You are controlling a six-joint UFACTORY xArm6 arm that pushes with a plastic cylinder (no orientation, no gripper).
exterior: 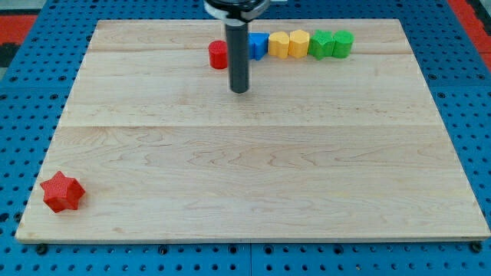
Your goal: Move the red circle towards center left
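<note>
My rod (239, 54) covers the right part of the red circle (218, 54) and the left part of the blue block (257, 45), so I can't tell blue's shape or whether those two touch. Rod's upper end and mount are cut off by the far edge. Yellow blocks (288, 44) and green blocks (331, 43) are clear enough to make out shapes.

Legible markings: none. I am finding no text, label, brand, number or sign showing on the wooden board (253, 153), the blocks, or the blue pegboard (23, 92) surrounding it.
</note>
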